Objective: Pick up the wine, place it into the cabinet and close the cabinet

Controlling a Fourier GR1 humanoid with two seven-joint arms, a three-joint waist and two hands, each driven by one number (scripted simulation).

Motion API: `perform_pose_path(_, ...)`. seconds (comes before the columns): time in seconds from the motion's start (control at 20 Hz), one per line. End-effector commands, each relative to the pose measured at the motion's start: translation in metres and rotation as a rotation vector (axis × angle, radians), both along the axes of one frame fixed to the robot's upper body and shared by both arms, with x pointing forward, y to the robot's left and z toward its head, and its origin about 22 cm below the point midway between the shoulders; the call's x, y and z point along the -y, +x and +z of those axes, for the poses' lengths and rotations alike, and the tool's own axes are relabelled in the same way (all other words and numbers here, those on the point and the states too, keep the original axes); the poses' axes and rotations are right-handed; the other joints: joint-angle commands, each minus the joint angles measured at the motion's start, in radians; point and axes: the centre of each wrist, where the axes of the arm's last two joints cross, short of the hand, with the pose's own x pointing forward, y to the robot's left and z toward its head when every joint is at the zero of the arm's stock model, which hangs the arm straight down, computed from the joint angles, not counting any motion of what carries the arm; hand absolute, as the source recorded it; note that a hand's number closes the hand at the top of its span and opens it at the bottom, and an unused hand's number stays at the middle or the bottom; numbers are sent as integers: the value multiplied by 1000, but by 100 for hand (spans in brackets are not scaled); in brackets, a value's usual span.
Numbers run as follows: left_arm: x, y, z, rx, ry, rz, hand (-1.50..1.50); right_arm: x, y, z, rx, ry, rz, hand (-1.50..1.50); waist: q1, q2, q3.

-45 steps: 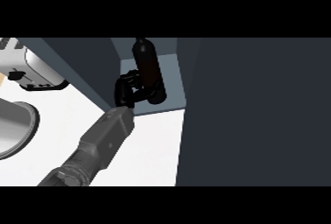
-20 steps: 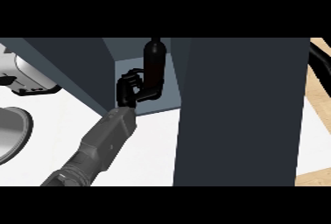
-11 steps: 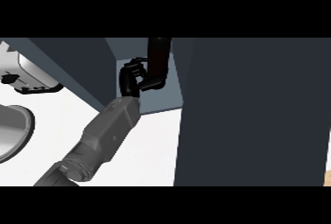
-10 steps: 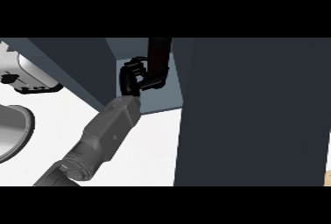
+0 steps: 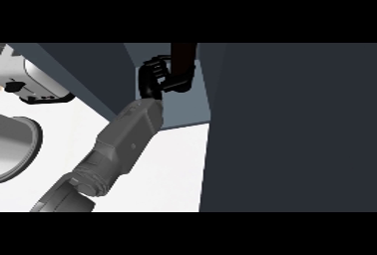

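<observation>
White counter [image 5: 169, 164] runs up to the dark cabinet [image 5: 287, 129], whose open door fills the right of the view. Since a moment ago the left hand [image 5: 156, 79] has pushed deeper inside, its fingers [image 5: 151, 69] clamped on the wine bottle [image 5: 182, 62], which now sits higher in the opening. Placement looks nearly done; release and closing the door remain.

My black left hand [image 5: 156, 79] has carried the dark, slender glass wine bottle [image 5: 182, 62] higher and deeper into the dark grey cabinet [image 5: 287, 124], whose door now hides the wooden floor.
</observation>
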Motion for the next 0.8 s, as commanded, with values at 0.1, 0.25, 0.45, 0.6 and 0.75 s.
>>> perform_pose_path(0.1,1,4,6,-24,-30,23,150,7,-2,0,14,2,-5,-150,1,6,0)
perform_pose_path(0.25,-4,10,15,-19,67,27,150,4,-1,4,21,16,4,-150,7,7,0)
perform_pose_path(0.45,-30,13,13,7,285,66,150,3,-3,0,10,9,17,-150,2,11,2)
perform_pose_path(0.6,-23,8,5,6,363,95,150,3,1,0,16,2,7,-150,6,15,1)
perform_pose_path(0.75,-40,11,6,7,420,134,150,4,1,1,23,-1,11,-150,-7,25,1)
